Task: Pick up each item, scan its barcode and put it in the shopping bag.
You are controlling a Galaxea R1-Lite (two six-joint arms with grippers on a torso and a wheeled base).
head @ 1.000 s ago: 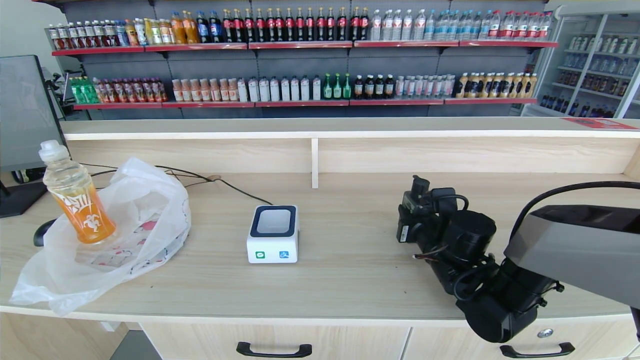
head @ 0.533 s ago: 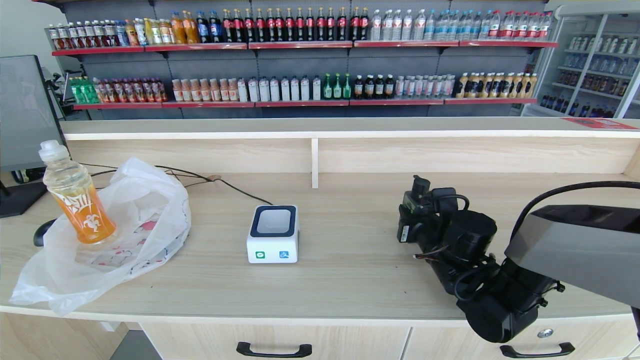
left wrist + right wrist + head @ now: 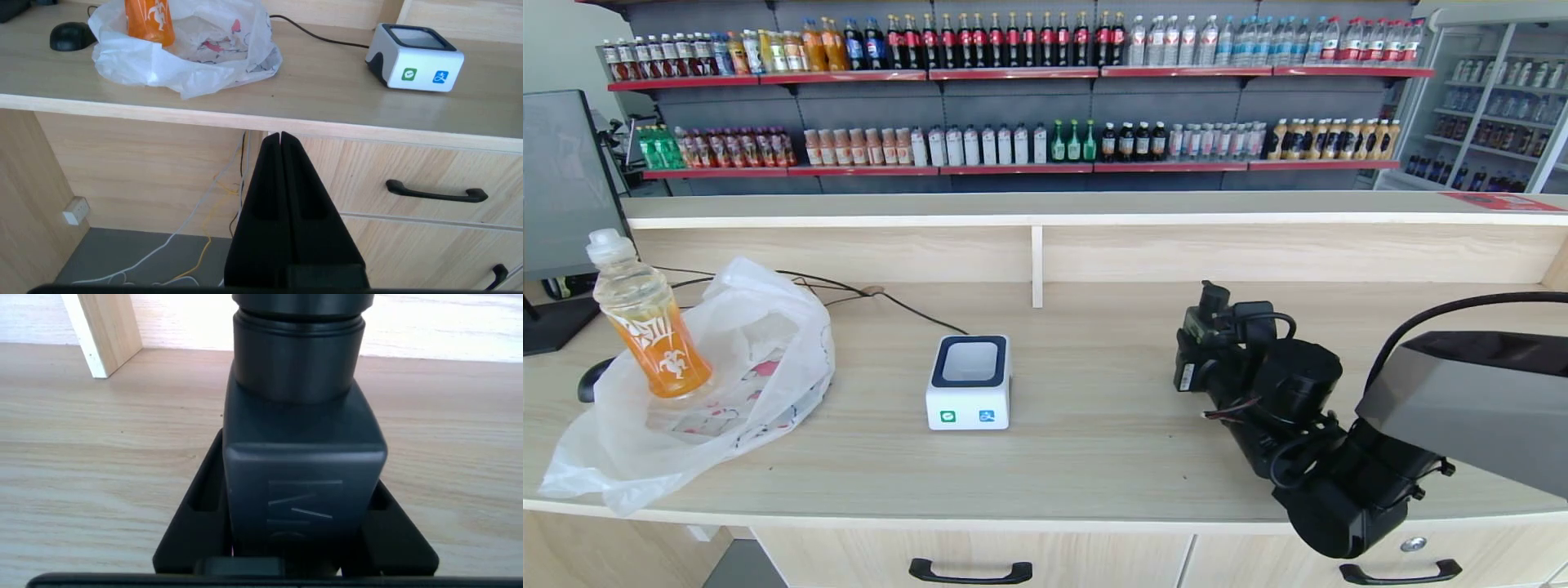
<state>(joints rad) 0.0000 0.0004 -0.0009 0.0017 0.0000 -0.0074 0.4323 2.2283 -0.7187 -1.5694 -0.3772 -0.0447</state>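
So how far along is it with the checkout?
One orange drink bottle already stands in the shopping bag. The right gripper holds a dark bottle above the counter, right of the scanner; it probably needs scanning, then bagging. The left gripper is shut, empty, below the counter edge.

Scanner (image 3: 969, 381) (image 3: 414, 57) shared: head, left wrist

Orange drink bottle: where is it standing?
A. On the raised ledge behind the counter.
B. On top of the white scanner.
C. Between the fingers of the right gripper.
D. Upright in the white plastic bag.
D: the orange bottle stands upright with the white plastic bag gathered around its base, left of the scanner; the right gripper grips a dark bottle.
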